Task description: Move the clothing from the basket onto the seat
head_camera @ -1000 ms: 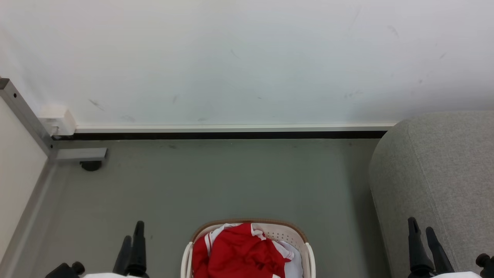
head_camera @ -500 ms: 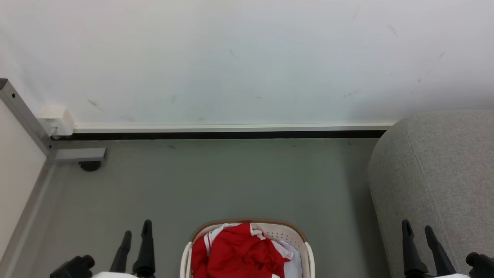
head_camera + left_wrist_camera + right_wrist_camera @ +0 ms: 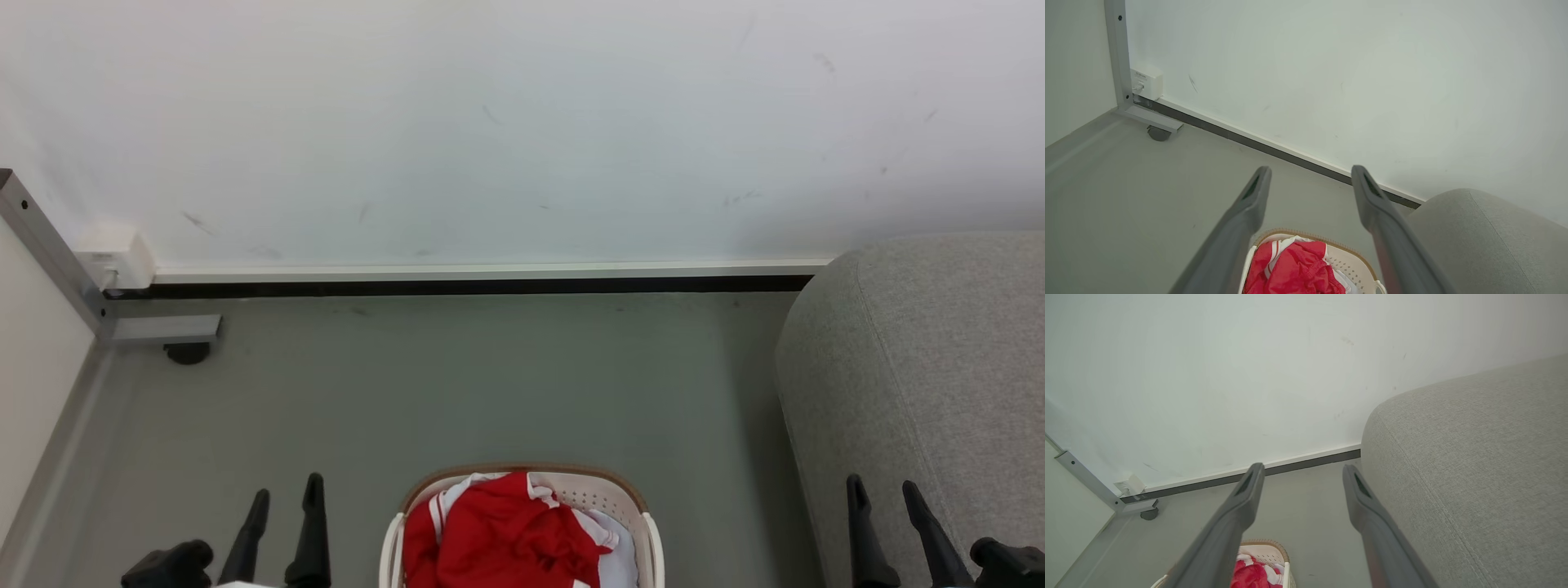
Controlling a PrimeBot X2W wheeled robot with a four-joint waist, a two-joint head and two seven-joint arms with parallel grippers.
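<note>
We record the basket (image 3: 602, 492) standing on the grey floor (image 3: 457, 384) at the bottom centre of the head view, with its tan rim towards the wall (image 3: 490, 122). The clothing (image 3: 506, 531) lies heaped inside it: red fabric uppermost, white striped trim at the left, a white piece against the right inner wall. The left gripper (image 3: 286, 486) sits at lower left with its fingers spread wide and nothing between them. It stands to the left of the basket, apart from rim and cloth alike. The right gripper (image 3: 881, 482) sits at lower right, likewise spread wide and empty, its fingers showing against the front edge of the seat (image 3: 922, 367), with the basket well off to its left. A strip of bare floor separates basket and seat. In the left wrist view the clothing shows low between the two fingers, well below their tips. In the right wrist view it shows at the bottom edge just beside the left finger, which partly hides the basket; the seat's stitched seam runs to the right of the right finger
</note>
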